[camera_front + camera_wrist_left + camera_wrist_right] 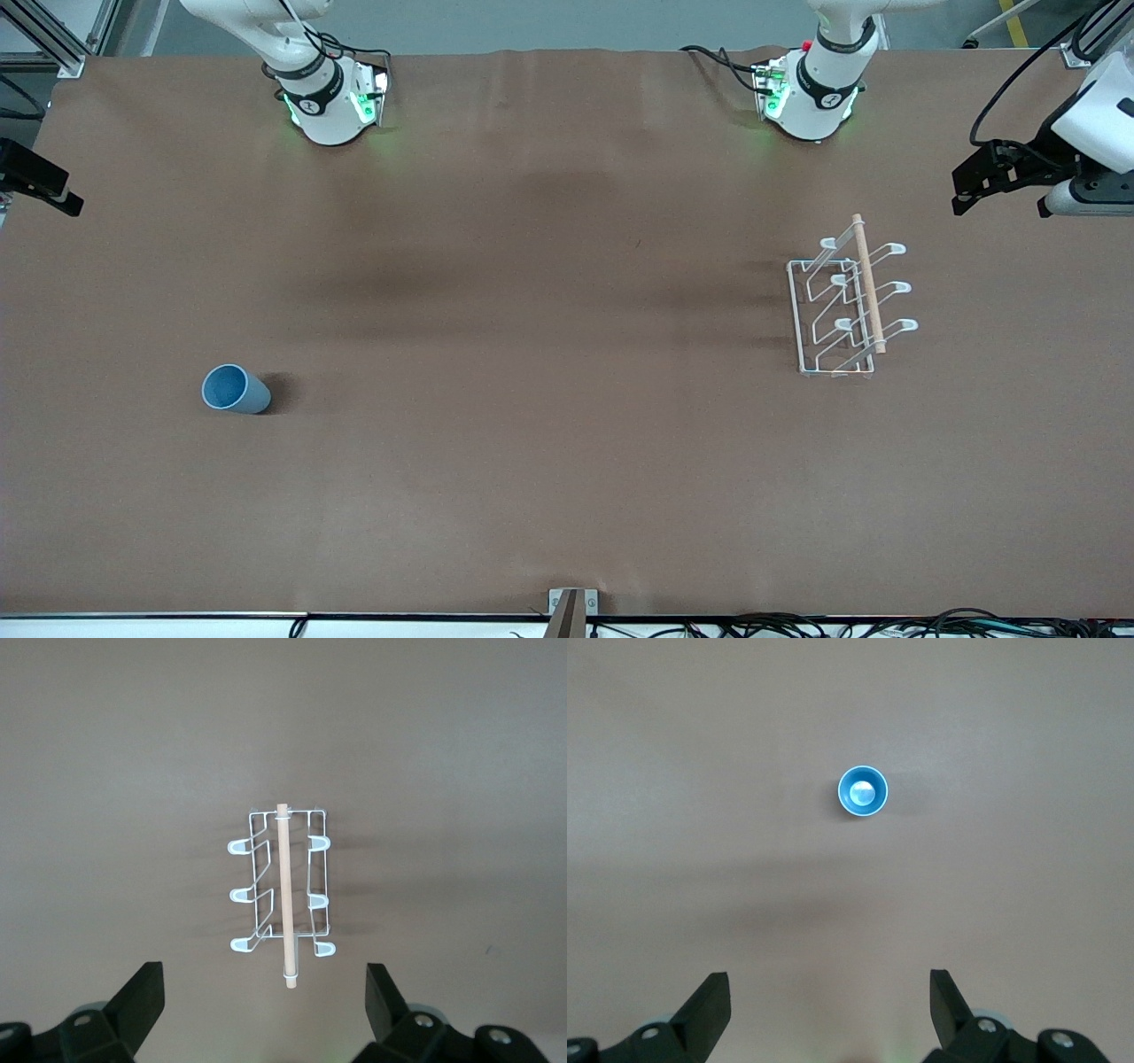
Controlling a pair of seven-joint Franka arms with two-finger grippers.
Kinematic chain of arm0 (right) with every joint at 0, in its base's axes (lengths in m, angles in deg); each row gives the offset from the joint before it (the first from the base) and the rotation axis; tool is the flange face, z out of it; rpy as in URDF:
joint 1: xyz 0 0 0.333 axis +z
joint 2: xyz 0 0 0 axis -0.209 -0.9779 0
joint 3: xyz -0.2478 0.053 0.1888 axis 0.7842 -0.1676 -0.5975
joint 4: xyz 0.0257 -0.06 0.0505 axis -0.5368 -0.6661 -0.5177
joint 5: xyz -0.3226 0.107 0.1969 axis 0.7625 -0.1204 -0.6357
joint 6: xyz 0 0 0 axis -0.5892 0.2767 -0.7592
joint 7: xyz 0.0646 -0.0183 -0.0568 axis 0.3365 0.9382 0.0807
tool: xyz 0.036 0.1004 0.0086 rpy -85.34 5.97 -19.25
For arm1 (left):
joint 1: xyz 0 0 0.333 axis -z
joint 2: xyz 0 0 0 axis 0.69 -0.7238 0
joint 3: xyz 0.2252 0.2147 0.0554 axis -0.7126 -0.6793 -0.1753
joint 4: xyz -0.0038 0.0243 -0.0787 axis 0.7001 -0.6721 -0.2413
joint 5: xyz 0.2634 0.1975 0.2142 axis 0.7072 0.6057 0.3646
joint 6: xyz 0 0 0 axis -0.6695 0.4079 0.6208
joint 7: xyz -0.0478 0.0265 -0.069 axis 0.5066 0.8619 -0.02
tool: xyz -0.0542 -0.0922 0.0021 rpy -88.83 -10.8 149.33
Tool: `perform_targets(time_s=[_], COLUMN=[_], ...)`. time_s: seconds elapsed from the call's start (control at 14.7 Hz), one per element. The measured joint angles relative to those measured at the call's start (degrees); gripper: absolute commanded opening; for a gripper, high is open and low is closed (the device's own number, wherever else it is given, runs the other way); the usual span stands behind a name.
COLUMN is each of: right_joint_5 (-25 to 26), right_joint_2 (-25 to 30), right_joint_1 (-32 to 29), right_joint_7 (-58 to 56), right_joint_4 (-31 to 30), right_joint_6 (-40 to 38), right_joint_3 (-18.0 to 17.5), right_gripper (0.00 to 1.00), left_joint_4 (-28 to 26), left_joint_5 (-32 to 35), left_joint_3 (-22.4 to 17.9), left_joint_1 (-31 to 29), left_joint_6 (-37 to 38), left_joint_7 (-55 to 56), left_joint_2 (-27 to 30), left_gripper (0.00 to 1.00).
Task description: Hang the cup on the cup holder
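The small light-blue plastic cup [235,389] stands upright on the brown desk [532,399], toward the right arm's end and nearer the front camera than the rack. The front view shows its tapered outer wall and open mouth; the right wrist view looks straight down into the cup [862,791], showing a round rim and a pale glint on the inner bottom, with nothing of the side.

Well apart from it, toward the left arm's end, sits the white wire cup holder [846,306] with a rectangular base, looped prongs and a light wooden rod [868,283] across the top. The front view shows it at a slant; the left wrist view shows the cup holder [279,890] from overhead, three looped prongs on each side of the rod [286,895], all bare.

The right claw [828,1005] hangs high above the desk with the cup ahead of it, its two black fingers spread wide and empty; in the front view only a dark piece of it shows at the edge. The left claw [264,1001] hangs likewise, released, fingers wide apart, over the desk just beside the rack; the front view shows its black body [997,173] at the desk's edge, raised.
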Motion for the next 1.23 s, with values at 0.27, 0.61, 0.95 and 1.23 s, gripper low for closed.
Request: perform_targets(time_s=[0.27, 0.61, 0.95, 1.23], right_joint_5=[0.0, 0.0, 0.0, 0.0], right_joint_2=[0.0, -0.5, -2.5, -7.9], right_joint_1=[0.0, -0.6, -3.1, -4.0], right_joint_7=[0.0, 0.0, -1.6, -3.7], right_joint_4=[-0.1, -1.5, -11.7, -18.2], right_joint_6=[0.2, 2.7, 17.1, 27.0], right_joint_3=[0.0, 0.1, 0.3, 0.3], right_gripper=[0.99, 0.98, 0.98, 0.98], left_joint_4=[0.6, 0.6, 0.6, 0.5], left_joint_5=[0.0, 0.0, 0.0, 0.0], left_joint_3=[-0.1, -0.1, -0.1, 0.1], left_joint_1=[-0.1, -0.1, 0.0, 0.0], left_joint_6=[0.8, 1.4, 1.4, 1.5], left_joint_7=[-0.1, -0.1, -0.1, -0.1], left_joint_2=[0.0, 0.0, -0.1, -0.3], left_gripper=[1.00, 1.00, 1.00, 1.00])
